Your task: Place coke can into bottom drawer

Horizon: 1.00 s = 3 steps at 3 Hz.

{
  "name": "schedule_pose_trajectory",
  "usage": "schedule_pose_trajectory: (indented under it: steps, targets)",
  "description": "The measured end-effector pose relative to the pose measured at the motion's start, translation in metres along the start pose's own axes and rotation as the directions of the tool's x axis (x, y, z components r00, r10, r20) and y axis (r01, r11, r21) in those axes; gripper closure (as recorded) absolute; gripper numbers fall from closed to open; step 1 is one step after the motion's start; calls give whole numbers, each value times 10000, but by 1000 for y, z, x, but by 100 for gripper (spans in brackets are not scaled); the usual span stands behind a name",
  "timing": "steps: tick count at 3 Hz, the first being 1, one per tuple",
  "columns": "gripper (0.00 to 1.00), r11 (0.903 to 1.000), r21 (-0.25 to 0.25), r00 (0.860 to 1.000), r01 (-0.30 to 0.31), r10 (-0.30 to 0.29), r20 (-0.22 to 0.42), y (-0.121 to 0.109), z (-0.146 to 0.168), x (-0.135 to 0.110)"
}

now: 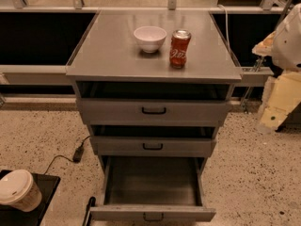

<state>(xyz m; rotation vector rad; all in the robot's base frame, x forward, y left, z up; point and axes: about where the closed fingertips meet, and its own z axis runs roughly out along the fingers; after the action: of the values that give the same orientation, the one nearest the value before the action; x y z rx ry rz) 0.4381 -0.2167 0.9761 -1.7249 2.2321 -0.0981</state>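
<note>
The coke can (179, 49), red with white script and a silver top, stands upright on the grey cabinet top (113, 58), just right of a white bowl (150, 38). The bottom drawer (153, 214) is pulled wide open, and its deep tray looks empty. Its low front panel carries a small black handle (153, 217). My gripper (275, 108) and its cream and white arm parts are at the right edge of the view. It is beside the cabinet, well apart from the can and higher than the cabinet top. It holds nothing that I can see.
The two upper grey drawers (154, 110) (153, 146) stand slightly ajar above the open one. A lidded paper cup (18, 190) sits on a black surface at the bottom left. A black cable and plug (78, 153) lie on the speckled floor left of the cabinet.
</note>
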Motion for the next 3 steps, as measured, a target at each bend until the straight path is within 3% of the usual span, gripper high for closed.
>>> schedule_pose_trajectory:
  steps: [2,3]
  targets:
    - [0,9999,110,9997,106,-108,199,-5,-1,-2]
    - [0,9992,147,9905,369,-385,1317,-35,11,-2]
